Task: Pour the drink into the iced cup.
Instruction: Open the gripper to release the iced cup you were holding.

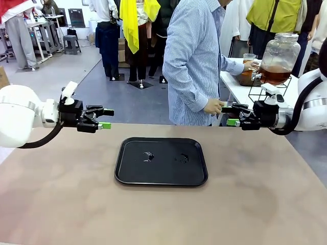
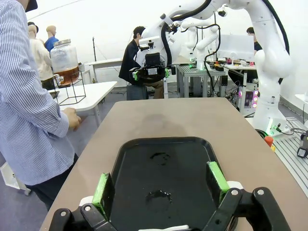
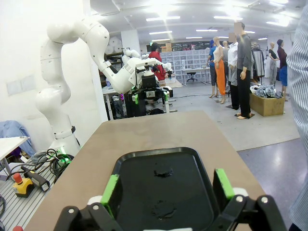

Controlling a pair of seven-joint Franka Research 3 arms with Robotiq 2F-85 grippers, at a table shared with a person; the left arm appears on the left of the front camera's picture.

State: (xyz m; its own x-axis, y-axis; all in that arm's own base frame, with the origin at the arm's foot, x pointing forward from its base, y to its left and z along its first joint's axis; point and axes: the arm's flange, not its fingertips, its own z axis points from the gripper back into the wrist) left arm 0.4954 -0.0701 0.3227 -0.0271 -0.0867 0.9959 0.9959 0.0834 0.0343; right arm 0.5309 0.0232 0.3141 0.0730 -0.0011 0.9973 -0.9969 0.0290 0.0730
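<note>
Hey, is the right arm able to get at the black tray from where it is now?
Probably yes: the right gripper hangs open beside the black tray, with nothing visible between them.

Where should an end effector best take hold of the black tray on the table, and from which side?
Probably the raised rim of the black tray, on a short side facing either arm. The tray lies flat, so only the upturned lip offers the fingers purchase. Come from above and outside, one finger inside the rim.
</note>
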